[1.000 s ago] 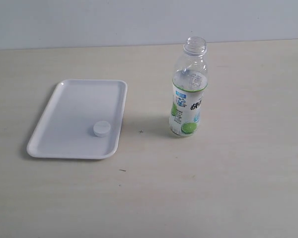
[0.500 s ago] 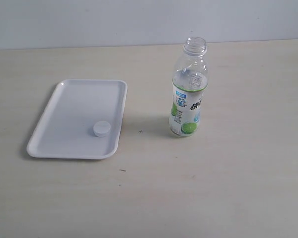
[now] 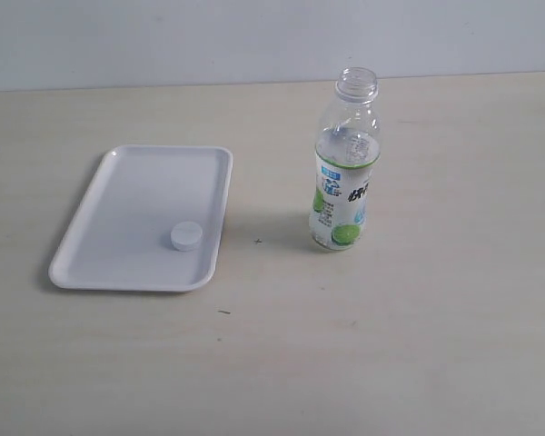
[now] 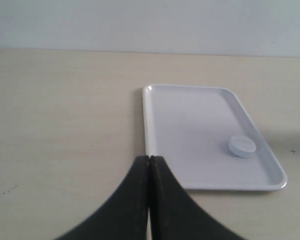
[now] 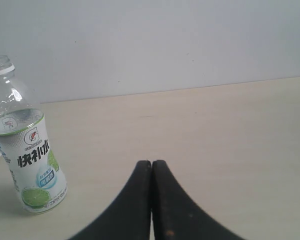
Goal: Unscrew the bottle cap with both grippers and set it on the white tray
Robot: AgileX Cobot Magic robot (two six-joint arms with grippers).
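The clear bottle (image 3: pixel 345 163) with the lime label stands upright on the table, its neck open with no cap on it; the right wrist view also shows the bottle (image 5: pixel 26 145). The small white bottle cap (image 3: pixel 186 235) lies inside the white tray (image 3: pixel 118 227), near the tray's near right corner. In the left wrist view the cap (image 4: pixel 241 145) rests in the tray (image 4: pixel 190 130). My left gripper (image 4: pixel 149 159) is shut and empty, drawn back by the tray's edge. My right gripper (image 5: pixel 151 163) is shut and empty, off to the bottle's side. Neither arm shows in the exterior view.
The light wooden table (image 3: pixel 418 345) runs back to a pale wall (image 3: pixel 254 36). A small dark mark (image 3: pixel 258 241) lies on the table between tray and bottle.
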